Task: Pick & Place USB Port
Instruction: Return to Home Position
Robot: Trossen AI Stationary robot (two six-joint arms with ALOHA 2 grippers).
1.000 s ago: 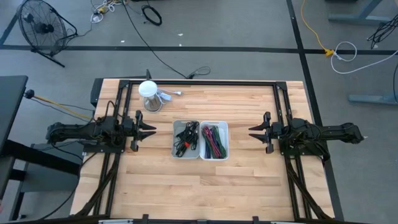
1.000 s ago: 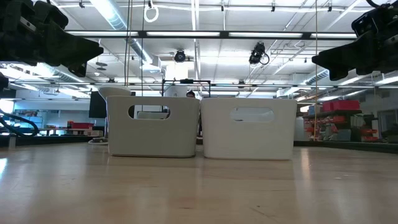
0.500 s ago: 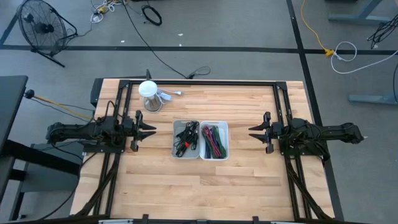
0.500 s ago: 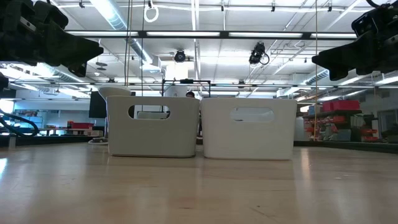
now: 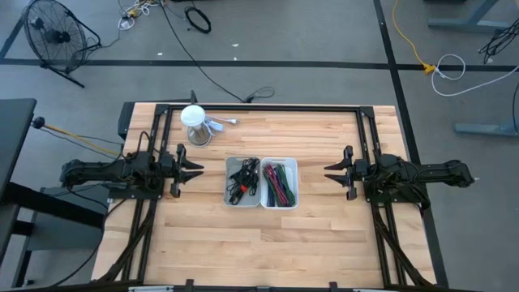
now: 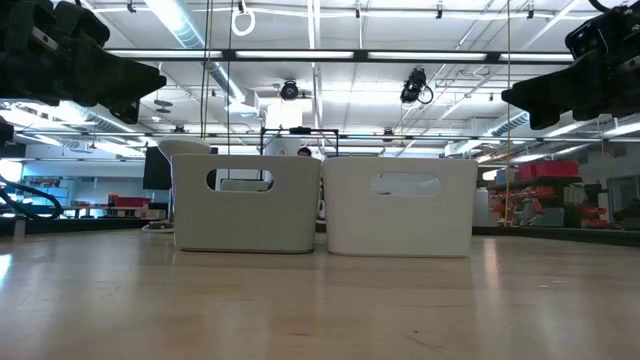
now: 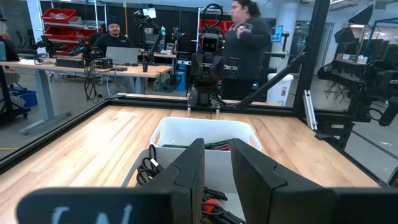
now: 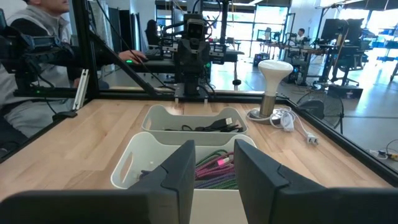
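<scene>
Left hand (image 5: 199, 170) and right hand (image 5: 328, 172) hang raised over opposite ends of the bench (image 5: 259, 243), each part open and empty. Mid-bench, side by side: gray bin (image 5: 228, 180), left, holds black cables (image 5: 242, 180); white bin (image 5: 295, 180), right, holds coloured cables (image 5: 278, 185).

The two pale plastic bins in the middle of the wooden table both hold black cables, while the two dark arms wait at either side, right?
Not quite. In the high view only the gray plastic bin nearer the left gripper holds black cables; the white plastic bin holds pink and green cables. The right gripper waits opposite.
</scene>
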